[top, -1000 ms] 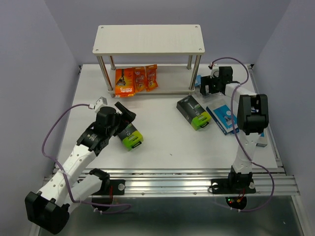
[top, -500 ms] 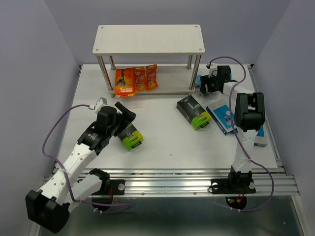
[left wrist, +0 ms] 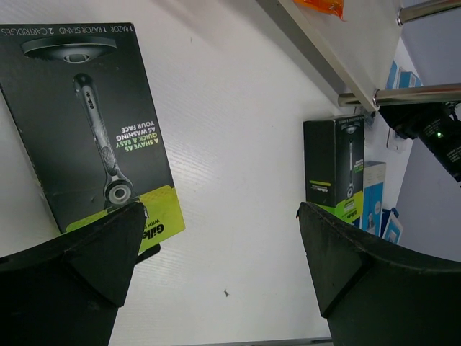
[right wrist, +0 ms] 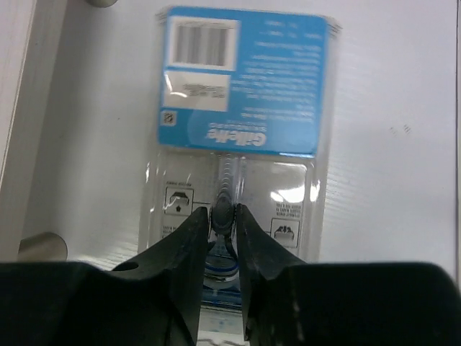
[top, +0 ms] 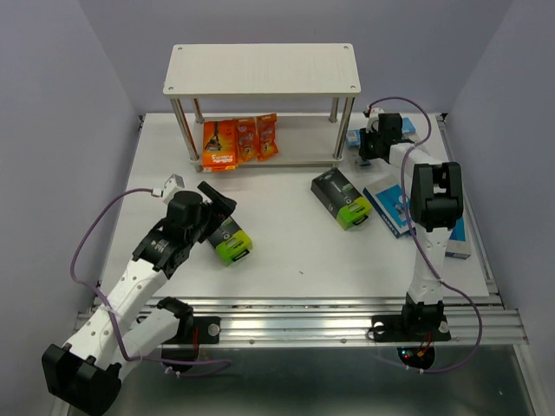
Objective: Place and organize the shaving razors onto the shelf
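Note:
The shelf [top: 260, 69] stands at the back, with three orange razor packs [top: 238, 141] on its lower board. My right gripper [right wrist: 222, 210] is shut on the raised razor handle of a light-blue blister card [right wrist: 241, 94], which lies flat on the table by the shelf's right posts [top: 355, 138]. My left gripper [left wrist: 220, 213] is open above bare table, with nothing between its fingers. A black-and-green razor box [left wrist: 94, 122] lies flat beside its left finger. A second black-and-green box [top: 344, 198] lies at mid-table.
Blue razor boxes [top: 390, 208] lie at the right beside my right arm, and one more [top: 460, 241] sits near the table's right edge. The shelf's silver posts [left wrist: 414, 94] stand close to the right gripper [top: 371, 146]. Purple walls close in the table.
My right gripper has reached farther back toward the shelf's right posts and closed from open onto the blister card. The left arm shifted only slightly and stayed open.

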{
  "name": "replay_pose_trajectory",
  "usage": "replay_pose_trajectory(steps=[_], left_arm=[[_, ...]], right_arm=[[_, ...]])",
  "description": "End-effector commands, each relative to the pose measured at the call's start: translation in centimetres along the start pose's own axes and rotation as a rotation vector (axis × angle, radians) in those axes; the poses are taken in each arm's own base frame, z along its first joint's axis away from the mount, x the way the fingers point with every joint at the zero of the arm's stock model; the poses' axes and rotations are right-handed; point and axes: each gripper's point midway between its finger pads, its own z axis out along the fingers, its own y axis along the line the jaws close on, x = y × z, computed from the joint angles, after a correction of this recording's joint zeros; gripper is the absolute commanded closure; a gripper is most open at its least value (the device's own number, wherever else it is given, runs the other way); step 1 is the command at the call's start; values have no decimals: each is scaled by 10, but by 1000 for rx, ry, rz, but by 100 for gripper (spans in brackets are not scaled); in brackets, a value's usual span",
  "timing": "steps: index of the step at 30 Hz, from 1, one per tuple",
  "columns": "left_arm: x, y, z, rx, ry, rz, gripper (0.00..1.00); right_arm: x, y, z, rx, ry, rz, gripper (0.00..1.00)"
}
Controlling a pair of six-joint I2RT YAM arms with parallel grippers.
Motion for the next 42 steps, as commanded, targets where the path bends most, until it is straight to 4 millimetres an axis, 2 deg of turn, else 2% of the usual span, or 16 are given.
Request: replay_pose_trajectory(steps=[1,7,14,16,19,22,24,25,26,28,32,34,35,36,40,42], left_arm=[[-2,6,-3,-6,-24,-14,1],[-3,7,-10,7,-31,-24,1],[-5,7,-14,19,-41,-40,1],[-5,7,-15,18,-43,-41,1],[-9,6,-17,18,-57,-42,1],[-9,6,-17,18,-60,-41,1],[-9,6,-16,20,-63,-43,1],[-9,6,-15,19,-62,-43,1],[-9,6,-15,21,-62,-42,1],[-10,5,-15,20,-65,-39,1],[-16,-2,-17,41,-79,-25,1],[-17,-4,-17,39,-82,-9,1],[-20,-7,-18,46,-87,-4,1],[-21,-8,-18,49,-88,3,1],[-20,-18,-12,61,-65,33,1],[-15,-33,-9,119,-28,43,1]], right_arm=[[-8,-8,1,53,-21,51,75],[-12,-2,-6,33,-36,66,76],[-32,-10,-15,78,-93,75,91],[-44,-14,-26,111,-128,83,99],[-68,-32,-51,226,-201,97,99],[-90,-35,-78,255,-254,95,99],[-89,-34,-89,265,-258,104,99],[-98,-33,-105,270,-286,109,99],[-90,-33,-109,282,-275,126,99],[-89,-33,-122,294,-289,164,99],[-84,-25,-164,306,-315,267,99],[-61,-18,-172,298,-261,329,99],[-56,-15,-178,293,-255,348,99],[-59,-11,-193,283,-271,366,99],[-27,13,-217,216,-214,507,99],[-13,36,-225,121,-162,559,99]])
